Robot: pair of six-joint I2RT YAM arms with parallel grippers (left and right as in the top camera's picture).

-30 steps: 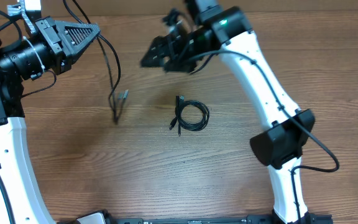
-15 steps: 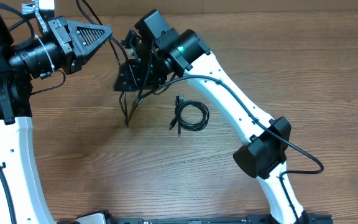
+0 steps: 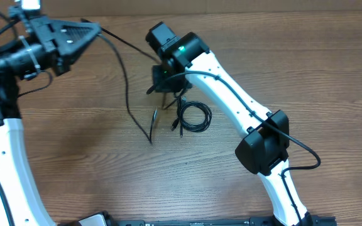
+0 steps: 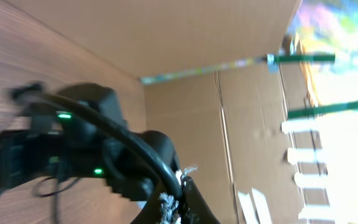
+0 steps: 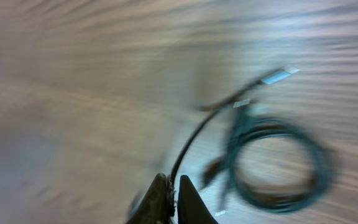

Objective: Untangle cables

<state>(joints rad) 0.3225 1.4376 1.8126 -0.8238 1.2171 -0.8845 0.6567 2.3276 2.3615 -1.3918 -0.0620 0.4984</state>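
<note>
My left gripper (image 3: 92,30) sits at the table's far left, shut on a thin black cable (image 3: 127,81). One strand of that cable runs taut to my right gripper (image 3: 163,89). Another strand hangs down to the table, ending near a small metal plug (image 3: 155,115). In the left wrist view the cable (image 4: 114,127) leads straight into the shut jaws. The right wrist view is blurred, but its jaws pinch a cable (image 5: 194,140) with a pale plug tip at the far end. A second cable, a coiled one (image 3: 194,117), lies just right of the right gripper and shows again as a blurred coil (image 5: 278,162).
The wooden table (image 3: 74,169) fills the overhead view. The white right arm (image 3: 231,94) stretches diagonally from the front right across the centre. Its dark wrist (image 4: 86,155) fills the lower left of the left wrist view, with cardboard walls behind.
The right gripper closed on the cable and swung right, toward the coil. The left gripper drew back to the left. The strand between them pulled taut and the hanging end shifted right.
</note>
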